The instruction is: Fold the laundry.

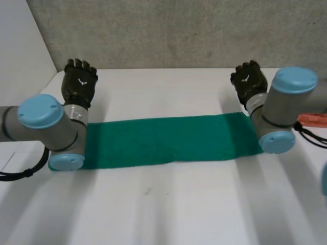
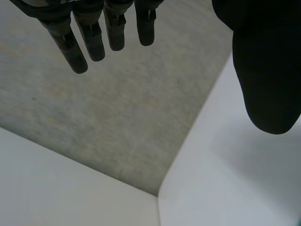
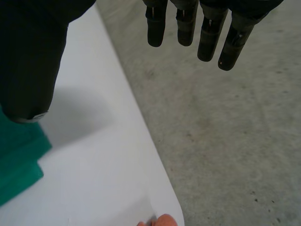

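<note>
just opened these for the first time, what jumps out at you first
A long green cloth lies flat as a strip across the middle of the white table, its two ends running behind the arms. Past its far edge the left hand hovers near one end and the right hand near the other, both open and empty.

Your head camera sits between and behind the arms (image 1: 51, 127), looking down on the whole desk (image 1: 163, 204) from some way above. Each wrist camera looks close along its palm, past the far edge. The left hand (image 2: 113, 28) faces the far left corner, the right hand (image 3: 188, 23) the far right edge. Head and right wrist views share the right end of the cloth (image 3: 16, 160).
</note>
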`<action>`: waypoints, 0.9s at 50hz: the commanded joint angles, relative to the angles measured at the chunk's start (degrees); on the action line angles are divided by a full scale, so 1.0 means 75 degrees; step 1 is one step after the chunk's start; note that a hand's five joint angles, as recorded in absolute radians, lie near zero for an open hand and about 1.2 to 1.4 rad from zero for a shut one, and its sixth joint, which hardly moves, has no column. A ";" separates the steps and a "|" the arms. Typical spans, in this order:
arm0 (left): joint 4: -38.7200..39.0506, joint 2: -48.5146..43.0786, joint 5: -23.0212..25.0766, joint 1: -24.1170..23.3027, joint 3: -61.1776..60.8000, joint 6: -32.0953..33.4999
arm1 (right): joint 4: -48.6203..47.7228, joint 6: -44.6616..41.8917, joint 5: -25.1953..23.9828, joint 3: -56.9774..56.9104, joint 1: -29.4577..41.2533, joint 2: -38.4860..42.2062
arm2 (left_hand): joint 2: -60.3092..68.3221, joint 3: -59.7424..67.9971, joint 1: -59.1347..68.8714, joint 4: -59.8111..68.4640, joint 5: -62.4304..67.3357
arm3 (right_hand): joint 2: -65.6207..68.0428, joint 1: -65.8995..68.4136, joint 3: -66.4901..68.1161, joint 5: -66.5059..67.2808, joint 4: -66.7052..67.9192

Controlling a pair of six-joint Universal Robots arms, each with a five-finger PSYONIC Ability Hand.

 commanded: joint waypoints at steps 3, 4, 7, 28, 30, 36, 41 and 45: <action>0.0010 0.2149 0.0009 -0.0045 -0.1901 -0.1163 | 0.0897 0.1520 -0.1125 0.2541 -0.0230 -0.2833 | -0.0203 -0.0251 -0.0201 -0.0204 -0.0361 | -0.0330 -0.0201 -0.0298 -0.0510 -0.0418; -0.0002 0.2280 0.0020 -0.0057 -0.2067 -0.1235 | 0.1108 0.1520 -0.1243 0.2693 -0.0336 -0.2915 | -0.0203 -0.0251 -0.0201 -0.0204 -0.0361 | -0.0330 -0.0201 -0.0298 -0.0510 -0.0418; -0.0002 0.2724 0.0020 -0.0115 -0.2640 -0.1539 | 0.1987 0.1590 -0.1653 0.3092 -0.0816 -0.3009 | -0.0203 -0.0251 -0.0201 -0.0204 -0.0361 | -0.0164 -0.0035 -0.0132 -0.0344 -0.0252; -0.0002 0.2949 0.0032 -0.0654 -0.3463 -0.2056 | 0.0454 0.1438 -0.2228 0.3855 -0.1544 -0.1264 | -0.0203 -0.0251 -0.0201 -0.0204 -0.0361 | 0.8393 0.8522 0.8425 0.8213 0.8305; -0.0002 0.2949 0.0044 -0.0654 -0.3475 -0.2056 | 0.0454 0.1450 -0.2216 0.3820 -0.1567 -0.1252 | -0.0203 -0.0251 -0.0201 -0.0204 -0.0361 | 0.9003 0.9133 0.9036 0.8824 0.8915; -0.0002 0.2949 0.0044 -0.0654 -0.3534 -0.2044 | 0.0618 0.1415 -0.2240 0.4123 -0.2059 -0.1556 | -0.0203 -0.0251 -0.0201 -0.0204 -0.0361 | 0.9003 0.9133 0.9036 0.8824 0.8916; -0.0002 0.2984 0.0032 -0.0643 -0.3534 -0.2056 | 0.0969 0.1181 -0.2380 0.4873 -0.2585 -0.2410 | -0.0203 -0.0251 -0.0201 -0.0204 -0.0361 | 0.9003 0.9133 0.9036 0.8824 0.8916; -0.0025 0.3008 0.0032 -0.0654 -0.3534 -0.2044 | 0.1098 0.0385 -0.2392 0.5611 -0.3405 -0.3102 | -0.0203 -0.0251 -0.0201 -0.0204 -0.0361 | 0.9003 0.9133 0.9036 0.8824 0.8916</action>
